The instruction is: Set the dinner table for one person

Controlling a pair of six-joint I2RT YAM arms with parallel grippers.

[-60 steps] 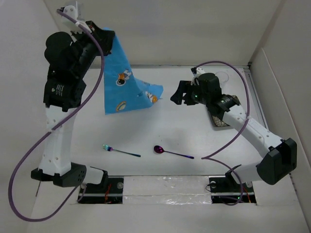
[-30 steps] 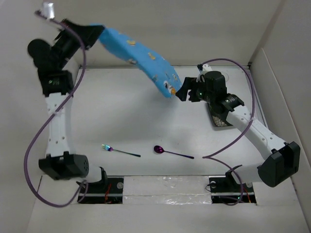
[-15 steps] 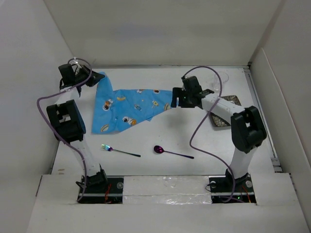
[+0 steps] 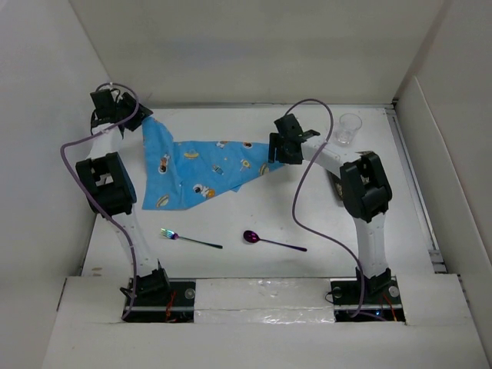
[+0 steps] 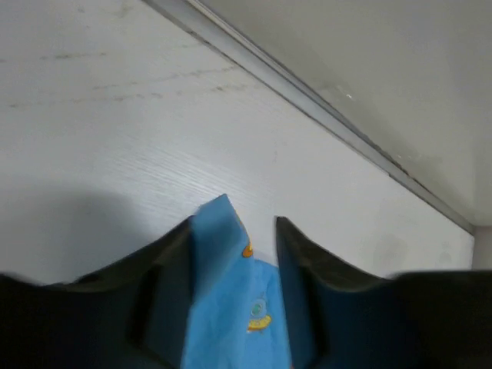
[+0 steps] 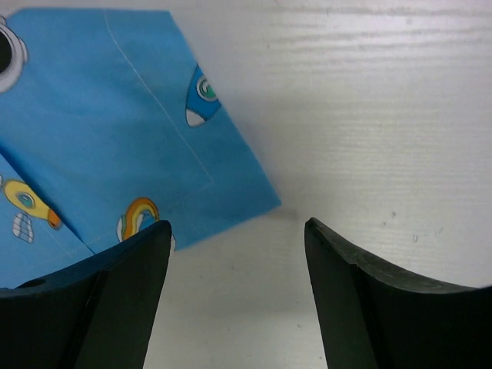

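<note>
The blue cartoon-print mat (image 4: 200, 165) lies spread on the white dinner table (image 4: 307, 207), a little rumpled. My left gripper (image 4: 141, 117) is at the mat's far left corner. In the left wrist view its jaws (image 5: 233, 227) stand partly open, and the mat's corner (image 5: 231, 307) rises loosely between them. My right gripper (image 4: 274, 156) hovers over the mat's right corner. It is open in the right wrist view (image 6: 238, 231), with only bare table between the fingers and the mat's edge (image 6: 115, 138) just beyond them. A fork (image 4: 191, 239) and a purple spoon (image 4: 273, 242) lie near the front.
A clear glass (image 4: 348, 128) stands at the back right. White walls close in the table at the back and sides; the left gripper is close to the back-left corner. Purple cables loop over both arms.
The mat, held up in the air a second ago, now lies on the table. Both arms stretched out low over it. The left jaws have parted off the corner they were pinching.
</note>
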